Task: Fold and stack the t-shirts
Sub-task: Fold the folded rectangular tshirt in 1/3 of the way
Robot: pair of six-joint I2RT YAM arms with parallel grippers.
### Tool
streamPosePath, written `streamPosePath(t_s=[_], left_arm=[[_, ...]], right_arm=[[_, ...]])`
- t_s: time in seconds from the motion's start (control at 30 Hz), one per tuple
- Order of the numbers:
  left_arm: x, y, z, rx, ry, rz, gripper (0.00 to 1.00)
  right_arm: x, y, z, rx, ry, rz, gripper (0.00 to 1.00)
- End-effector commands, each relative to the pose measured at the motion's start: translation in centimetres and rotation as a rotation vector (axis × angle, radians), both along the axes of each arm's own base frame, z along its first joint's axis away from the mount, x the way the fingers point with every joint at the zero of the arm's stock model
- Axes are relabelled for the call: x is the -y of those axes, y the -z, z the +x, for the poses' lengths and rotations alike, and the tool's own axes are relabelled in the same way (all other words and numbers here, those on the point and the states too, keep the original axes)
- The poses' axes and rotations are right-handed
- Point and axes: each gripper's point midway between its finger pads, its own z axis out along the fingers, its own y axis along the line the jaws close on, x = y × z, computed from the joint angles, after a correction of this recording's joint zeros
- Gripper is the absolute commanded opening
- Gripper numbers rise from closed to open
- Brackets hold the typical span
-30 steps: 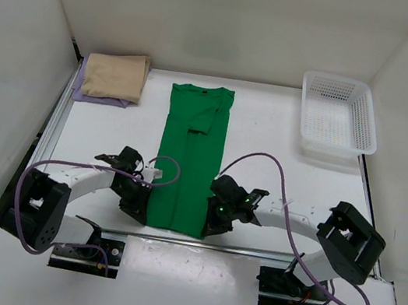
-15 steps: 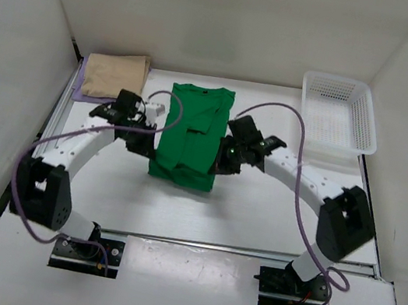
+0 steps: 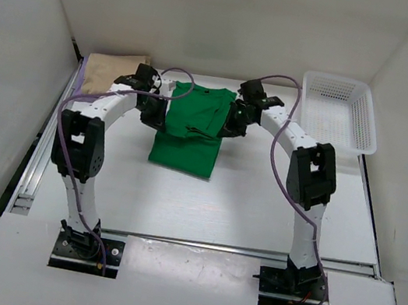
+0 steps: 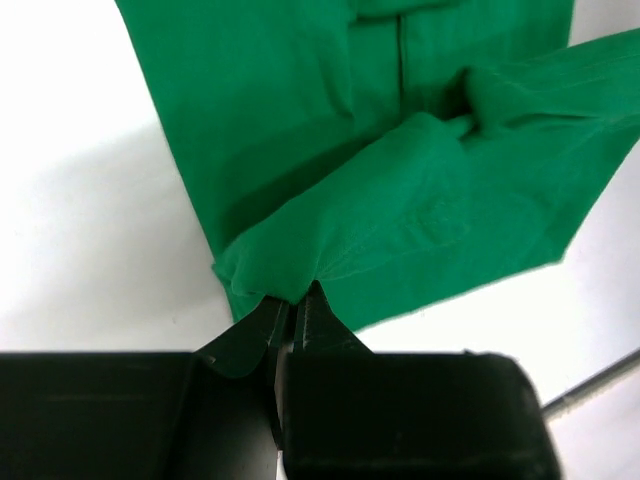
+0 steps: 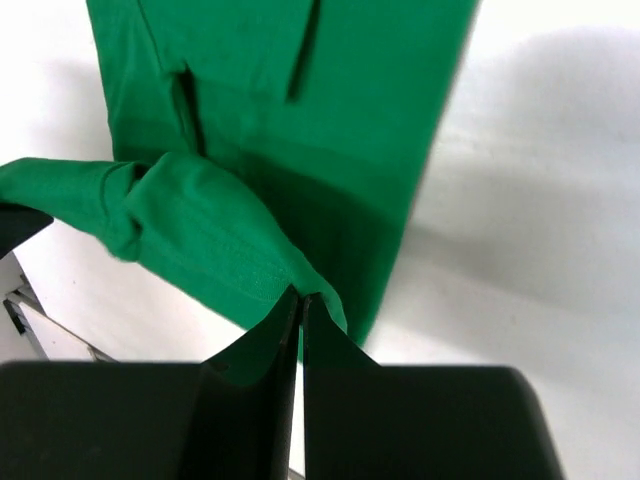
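At the tips of our left gripper (image 4: 293, 305), we are pinching a bunched corner of the green t-shirt (image 4: 400, 190), with the jaws closed tight on the cloth. Our right gripper (image 5: 300, 300) is doing the same on the opposite corner, its jaws pressed together around a fold of green fabric. Seen from above, we are holding both corners over the shirt's far half, so the cloth is doubling over on itself and sagging between the two grippers while the lower layer is lying flat on the white table (image 3: 274, 204). Both arms are reaching far forward, one on each side of the shirt. Just left of our left arm, the tan t-shirt (image 3: 108, 68) is lying folded in the far left corner. Well to the right, the white mesh basket (image 3: 340, 81) is sitting in the far right corner.
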Motion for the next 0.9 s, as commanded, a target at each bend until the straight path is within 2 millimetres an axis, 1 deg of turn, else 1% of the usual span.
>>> streamPosePath(t_s=[0.0,0.03,0.07,0.1,0.13,0.17,0.2,0.23,0.27,0.3,0.33,0.37,0.4,0.43,0.47,0.5,0.53,0.57,0.6,0.63,0.67,0.7,0.73,0.77,0.8,0.83,0.87], left_arm=[[0.1,-0.6,1.3,0.026,0.003,0.005,0.1],[0.2,-0.6,1.7,0.031,0.003,0.004,0.1],[0.1,0.1,2.0,0.019,-0.001,0.015,0.1],[0.1,-0.1,2.5,0.028,-0.002,0.013,0.1],[0.0,0.1,2.8,0.028,-0.007,0.024,0.13],[-0.2,0.3,3.1,0.031,-0.014,0.038,0.19],[-0.2,0.8,3.3,0.022,-0.014,0.039,0.28],[-0.6,0.5,4.0,0.037,-0.027,0.045,0.34],[-0.8,0.6,4.5,0.044,-0.034,0.058,0.42],[-1.0,1.0,4.9,0.041,-0.04,0.071,0.5],[-1.0,-0.2,6.0,0.082,-0.049,0.076,0.59],[-1.6,-0.2,6.6,0.091,-0.065,0.087,0.65],[-1.7,-0.8,7.2,0.112,-0.071,0.093,0.66],[-2.1,-2.6,8.0,0.154,-0.084,0.085,0.68],[-2.3,-3.5,8.2,0.177,-0.091,0.091,0.7],[-3.1,-4.2,8.2,0.189,-0.113,0.107,0.7],[-3.4,-5.8,7.9,0.221,-0.12,0.108,0.7],[-3.5,-5.1,6.9,0.196,-0.118,0.113,0.69],[-3.3,-4.6,5.7,0.165,-0.104,0.098,0.65],[-3.1,-4.5,4.7,0.15,-0.093,0.084,0.61],[-2.9,-2.3,2.9,0.075,-0.079,0.078,0.42],[-2.0,-1.6,2.1,0.05,-0.053,0.06,0.32],[-1.2,-0.8,1.2,0.01,-0.027,0.041,0.26],[0.2,-0.7,0.3,-0.007,0.01,0.035,0.2],[1.1,0.2,-0.3,-0.032,0.033,0.041,0.17],[1.6,0.4,-0.5,-0.026,0.046,0.067,0.17],[2.4,1.4,-0.9,-0.043,0.065,0.089,0.19]], right_arm=[[-1.0,0.2,-0.1,-0.036,-0.059,0.037,0.0],[-0.6,0.9,0.2,-0.05,-0.048,0.031,0.0],[-0.6,1.4,0.2,-0.058,-0.047,0.027,0.0],[-0.3,1.3,0.3,-0.064,-0.044,0.039,0.02],[0.1,2.6,0.5,-0.09,-0.034,0.027,0.06],[0.0,2.7,0.8,-0.087,-0.034,0.028,0.1],[0.2,2.7,1.6,-0.073,-0.024,0.035,0.13],[0.6,3.3,2.2,-0.08,-0.011,0.033,0.25],[0.9,3.4,2.9,-0.072,0.011,0.031,0.35],[1.3,3.0,3.6,-0.062,0.035,0.033,0.39],[1.9,2.5,4.9,-0.042,0.054,0.043,0.41],[1.7,2.0,5.2,-0.034,0.061,0.051,0.42],[2.3,1.3,5.6,-0.021,0.074,0.057,0.42],[2.6,-0.6,5.8,0.031,0.072,0.051,0.42],[3.0,-1.4,5.9,0.066,0.077,0.038,0.42],[2.7,-3.6,5.1,0.131,0.048,0.029,0.42],[2.7,-4.0,4.5,0.157,0.042,0.006,0.42],[2.6,-3.9,3.7,0.177,0.033,-0.018,0.4],[1.9,-3.7,2.1,0.197,0.005,-0.043,0.36],[1.4,-3.4,1.1,0.194,-0.023,-0.051,0.32],[0.6,-3.5,0.8,0.206,-0.04,-0.043,0.22],[-0.7,-2.7,-0.2,0.182,-0.078,-0.033,0.16],[-1.6,-2.7,-0.4,0.175,-0.099,-0.016,0.12],[-2.1,-2.4,-0.4,0.153,-0.099,0.004,0.08],[-3.2,-2.2,-1.0,0.121,-0.122,0.039,0.04],[-3.7,-0.8,-1.0,0.071,-0.106,0.05,0.04],[-4.7,-0.9,-1.0,0.059,-0.112,0.072,0.04]])
